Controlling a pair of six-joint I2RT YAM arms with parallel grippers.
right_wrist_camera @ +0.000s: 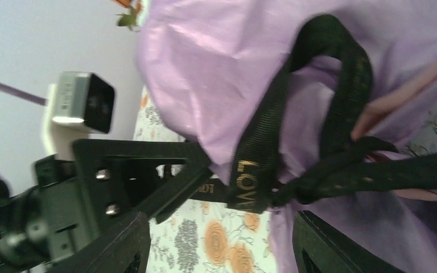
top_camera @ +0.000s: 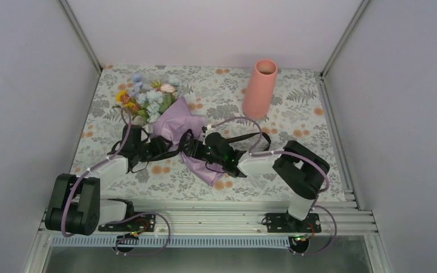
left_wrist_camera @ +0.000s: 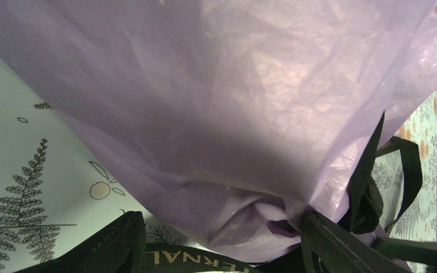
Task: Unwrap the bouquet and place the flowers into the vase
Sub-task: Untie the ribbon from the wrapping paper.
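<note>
**Arms lean in from the near edge; both sets of jaws part-open at the bouquet's tied neck**

Closest in the overhead view, the left arm (top_camera: 71, 205) and right arm (top_camera: 301, 176) rise from the rail (top_camera: 205, 219) at the near edge. They lean inward over the worktop (top_camera: 296, 114), which is covered by a cloth printed with grey ferns and orange blooms.

Between the arms the bouquet (top_camera: 168, 116) lies on its side near the middle, slanting from near centre toward the far left. Its flowers (top_camera: 151, 96) are pale blue, pink, yellow, orange and white with green leaves, and they fan out at the far-left end. Thin, crinkled lilac paper (left_wrist_camera: 233, 114) wraps the stems and trails to a point on the near side. A black ribbon (right_wrist_camera: 262, 153) with gold lettering is knotted round the narrow part of the wrap, its loops and tails loose toward the right.

The vase (top_camera: 260, 88), a plain salmon-pink cylinder, stands upright at the far side, right of centre and well apart from the bouquet.

The left jaws are part-open, one finger on either side of the gathered paper neck. Both fingers seem to touch the paper, with the ribbon running past. They seem to hold the wrap.

The right jaws are likewise part-open, with the ribbon knot just beyond the gap between the fingers. Whether either finger touches the ribbon cannot be told. The two sets of jaws sit just beside each other at the knot.
</note>
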